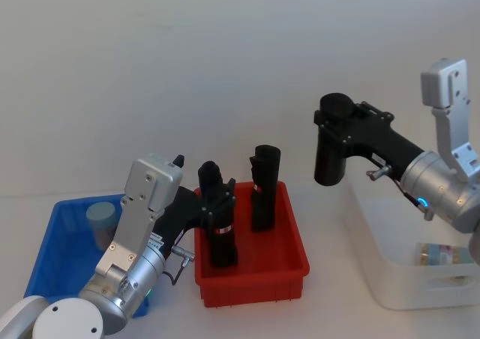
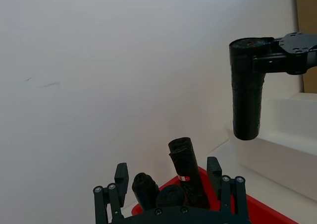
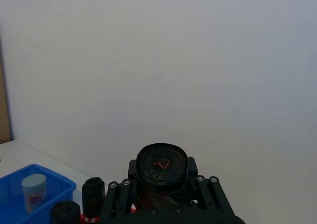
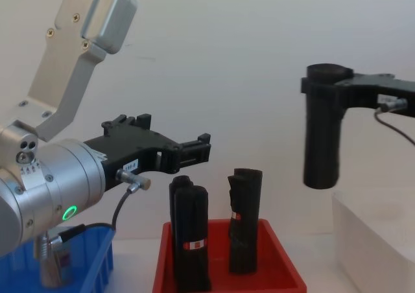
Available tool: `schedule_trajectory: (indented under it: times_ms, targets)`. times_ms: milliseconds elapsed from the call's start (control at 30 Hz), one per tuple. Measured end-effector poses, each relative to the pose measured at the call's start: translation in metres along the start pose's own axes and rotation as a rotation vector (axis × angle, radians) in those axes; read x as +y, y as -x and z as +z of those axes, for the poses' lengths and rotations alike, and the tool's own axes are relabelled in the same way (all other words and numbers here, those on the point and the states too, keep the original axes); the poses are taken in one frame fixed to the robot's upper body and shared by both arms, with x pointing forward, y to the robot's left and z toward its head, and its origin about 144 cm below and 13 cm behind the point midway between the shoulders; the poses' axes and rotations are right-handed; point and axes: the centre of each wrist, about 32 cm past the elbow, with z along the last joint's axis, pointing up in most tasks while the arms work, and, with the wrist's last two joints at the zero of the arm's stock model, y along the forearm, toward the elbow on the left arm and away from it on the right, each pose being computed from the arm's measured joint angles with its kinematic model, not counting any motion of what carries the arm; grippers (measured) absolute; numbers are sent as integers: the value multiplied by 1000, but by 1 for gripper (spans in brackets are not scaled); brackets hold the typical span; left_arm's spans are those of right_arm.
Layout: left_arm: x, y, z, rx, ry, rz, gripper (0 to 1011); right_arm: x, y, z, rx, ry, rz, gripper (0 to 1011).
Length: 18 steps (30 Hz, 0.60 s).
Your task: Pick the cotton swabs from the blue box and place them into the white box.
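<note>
One tub of cotton swabs (image 1: 100, 220) stands in the blue box (image 1: 46, 258) at the lower left of the head view, its pale lid up, untouched. In the white box (image 1: 375, 279) at the lower right, a labelled tub (image 1: 444, 255) lies on the floor; it looks like swabs already delivered, though I can't be sure. So the job seems partly done, with at least the one tub left to move.

Oddly, the right end effector (image 1: 330, 133) is clamped on a tall black roll (image 1: 329, 155), held upright in the air by the far-left corner of the white box. That roll isn't what the task asks for. The left end effector (image 4: 194, 152) hovers with its fingers apart over the red bin (image 1: 289, 268) at centre frame, with three more black rolls (image 1: 221, 223) standing inside it, not over the blue box.

There is open air above the blue box, and the table (image 1: 330, 309) between red bin and white box is bare. The hanging roll sits close to the white rim, so lowering it needs care.
</note>
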Motion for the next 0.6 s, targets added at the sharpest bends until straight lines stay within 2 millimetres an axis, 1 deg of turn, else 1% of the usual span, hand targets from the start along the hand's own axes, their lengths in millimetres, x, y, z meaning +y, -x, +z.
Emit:
schedule_trajectory:
  times_ms: [367, 600]
  targets:
    - [0, 0, 0, 0, 0, 0, 1004, -27, -4, 7, -25, 44, -115, 547]
    - [0, 0, 0, 0, 0, 0, 1004, -43, -8, 5, -23, 80, -167, 547]
